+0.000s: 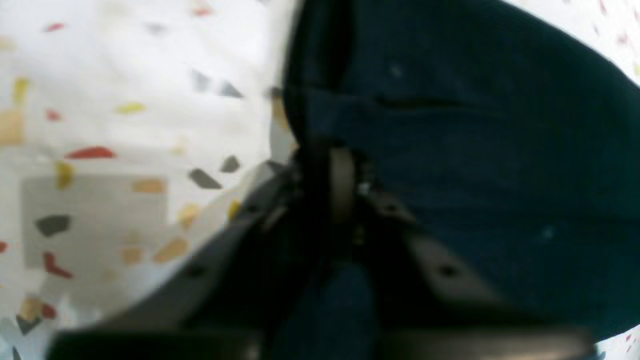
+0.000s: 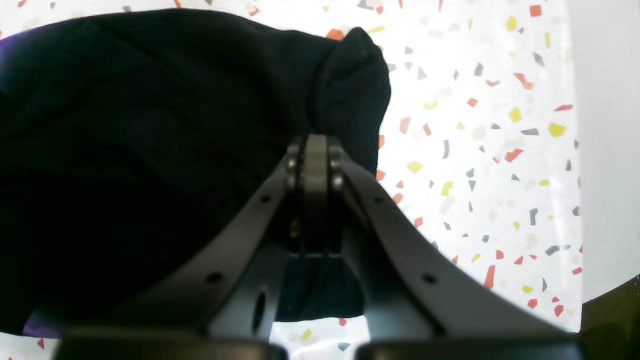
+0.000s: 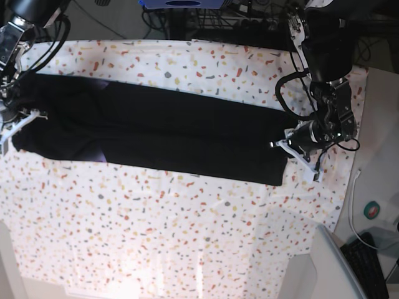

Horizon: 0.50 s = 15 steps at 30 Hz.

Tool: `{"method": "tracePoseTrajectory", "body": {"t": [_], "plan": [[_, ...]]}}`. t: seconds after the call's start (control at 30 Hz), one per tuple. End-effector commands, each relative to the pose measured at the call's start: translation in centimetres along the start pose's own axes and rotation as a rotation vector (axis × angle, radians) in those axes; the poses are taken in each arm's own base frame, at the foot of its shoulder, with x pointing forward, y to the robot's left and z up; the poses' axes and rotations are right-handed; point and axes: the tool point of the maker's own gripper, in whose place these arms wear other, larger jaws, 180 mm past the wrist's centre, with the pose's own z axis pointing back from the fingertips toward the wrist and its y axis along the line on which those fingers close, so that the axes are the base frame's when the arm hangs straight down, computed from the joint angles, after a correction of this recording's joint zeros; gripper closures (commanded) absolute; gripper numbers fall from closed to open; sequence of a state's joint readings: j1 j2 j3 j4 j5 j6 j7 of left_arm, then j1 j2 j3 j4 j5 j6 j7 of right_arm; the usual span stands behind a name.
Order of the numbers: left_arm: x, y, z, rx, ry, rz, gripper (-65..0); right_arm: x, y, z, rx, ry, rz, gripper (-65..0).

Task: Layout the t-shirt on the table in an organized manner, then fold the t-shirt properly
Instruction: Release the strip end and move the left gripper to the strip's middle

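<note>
Both grippers pinching shirt ends, table.
Shirt (image 3: 162,134) is lying stretched in a long band across table (image 3: 187,237), far half. L gripper (image 1: 342,172) is clamping its edge w/ jaws closed; R gripper (image 2: 316,150) is doing same at opp. end, jaws closed on cloth.

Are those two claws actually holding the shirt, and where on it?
Yes. Both are shut on the t-shirt, one at each end of the stretched-out cloth: the right claw pinches a bunched edge, and the left claw grips the opposite end.
</note>
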<state>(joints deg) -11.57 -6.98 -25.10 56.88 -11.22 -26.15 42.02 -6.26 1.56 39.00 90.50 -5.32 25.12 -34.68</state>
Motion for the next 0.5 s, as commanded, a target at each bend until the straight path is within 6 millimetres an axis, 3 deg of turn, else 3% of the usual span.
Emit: {"method": "tracePoseTrajectory", "body": {"t": [0.0,0.23,0.47], "plan": [[1.1,0.7,0.5,0.015,-0.017,-0.014,0.0,1.5,-0.6,0.3,-0.012,-0.047,0.005,0.0],[2.8,2.3,4.0,0.090,-0.108,-0.106,0.0,0.5,-0.7,0.4,-0.014,-0.029,0.010,0.0],[4.9,0.3,9.6,0.144,-0.249,-0.269,0.0,0.4,-0.7,0.4,-0.013,-0.029,0.012,0.0]]}}
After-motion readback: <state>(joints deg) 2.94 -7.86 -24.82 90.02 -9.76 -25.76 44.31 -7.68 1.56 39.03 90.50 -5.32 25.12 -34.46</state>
